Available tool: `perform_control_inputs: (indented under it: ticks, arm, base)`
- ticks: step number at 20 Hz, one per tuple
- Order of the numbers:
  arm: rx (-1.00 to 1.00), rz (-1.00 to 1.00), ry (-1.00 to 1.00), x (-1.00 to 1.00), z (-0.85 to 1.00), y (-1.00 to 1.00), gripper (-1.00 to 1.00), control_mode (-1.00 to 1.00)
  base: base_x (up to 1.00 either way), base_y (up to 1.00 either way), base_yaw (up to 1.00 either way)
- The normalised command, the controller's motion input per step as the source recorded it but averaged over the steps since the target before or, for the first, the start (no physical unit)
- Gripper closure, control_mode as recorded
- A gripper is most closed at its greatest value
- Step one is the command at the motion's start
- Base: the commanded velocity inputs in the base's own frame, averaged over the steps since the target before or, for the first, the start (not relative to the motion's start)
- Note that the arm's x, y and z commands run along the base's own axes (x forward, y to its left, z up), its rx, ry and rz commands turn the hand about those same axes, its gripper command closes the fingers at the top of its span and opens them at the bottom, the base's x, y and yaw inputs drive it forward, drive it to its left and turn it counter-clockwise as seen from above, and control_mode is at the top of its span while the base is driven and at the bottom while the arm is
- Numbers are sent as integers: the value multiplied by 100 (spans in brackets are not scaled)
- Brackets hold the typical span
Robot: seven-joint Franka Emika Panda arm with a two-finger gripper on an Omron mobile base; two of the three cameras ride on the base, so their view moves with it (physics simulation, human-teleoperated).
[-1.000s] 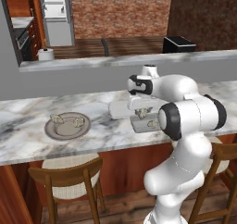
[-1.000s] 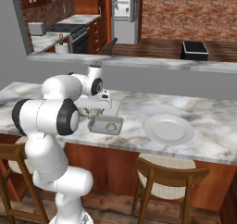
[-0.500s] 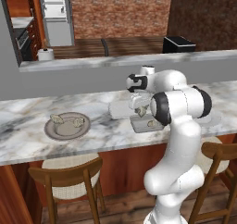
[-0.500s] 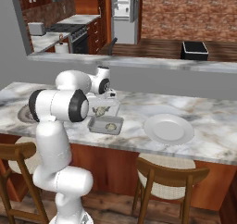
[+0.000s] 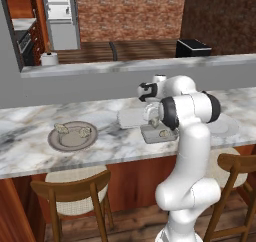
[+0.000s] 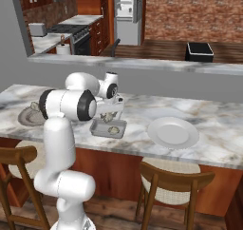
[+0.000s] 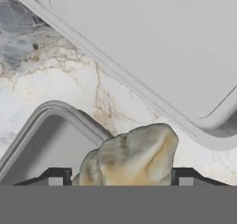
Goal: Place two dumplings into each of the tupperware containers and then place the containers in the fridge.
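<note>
The end effector (image 7: 120,181) grips a dumpling (image 7: 132,156) between its fingers, above the nearer tupperware container's (image 7: 51,146) rim, with the second container (image 7: 152,47) just beyond it on the marble surface (image 7: 60,79).

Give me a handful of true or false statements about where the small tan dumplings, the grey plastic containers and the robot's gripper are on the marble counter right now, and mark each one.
1. The gripper holds a pale tan crimped dumpling between its fingers. True.
2. The near shallow grey plastic container already has one dumpling lying in it. True.
3. The round grey-brown plate holds no dumplings. False: two lie on it.
4. The far grey container holds two dumplings. False: its floor looks bare in the hand view.
5. The white round plate carries a dumpling. False: nothing lies on it.
</note>
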Motion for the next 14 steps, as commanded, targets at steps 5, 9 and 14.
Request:
perform_control_inputs:
  ticks: [5,9,14]
  arm:
    - [0,0,0,-52,-2,1,100,-100]
    - [0,0,0,-38,-10,0,100,-100]
    - [0,0,0,0,-13,4,100,-100]
  base:
    - [0,0,0]
    - [0,0,0]
    - [0,0,0]
